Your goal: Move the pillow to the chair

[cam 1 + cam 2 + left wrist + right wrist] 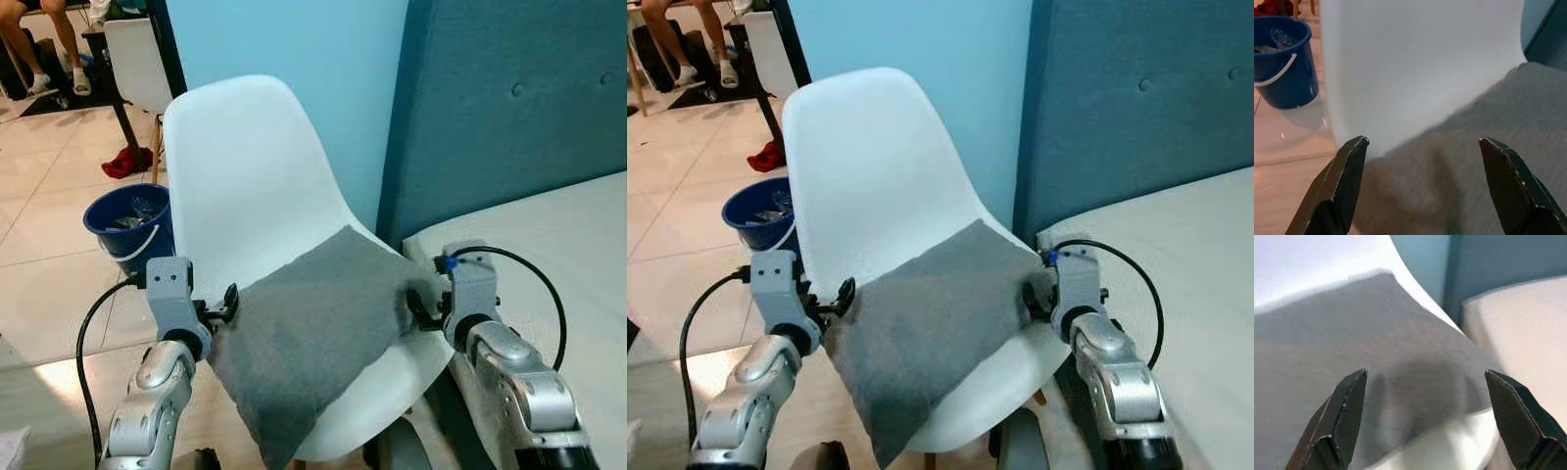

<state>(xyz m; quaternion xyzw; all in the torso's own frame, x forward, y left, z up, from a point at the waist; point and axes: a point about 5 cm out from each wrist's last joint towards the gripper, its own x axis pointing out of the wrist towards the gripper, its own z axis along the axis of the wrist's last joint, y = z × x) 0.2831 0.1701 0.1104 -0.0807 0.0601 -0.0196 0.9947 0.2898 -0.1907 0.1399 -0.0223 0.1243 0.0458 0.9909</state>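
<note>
A grey pillow lies on the seat of a white chair, its front corner hanging over the seat's front edge. My left gripper is open at the pillow's left edge; in the left wrist view its fingertips stand wide apart just short of the pillow. At the pillow's right edge my right gripper is open too. The right wrist view looks between its spread fingertips onto the grey pillow and the chair's rim.
A bed with a pale mattress and a teal headboard stands right of the chair. A blue bucket sits on the tiled floor at the left, a red cloth beyond it. A person's legs are at the far left.
</note>
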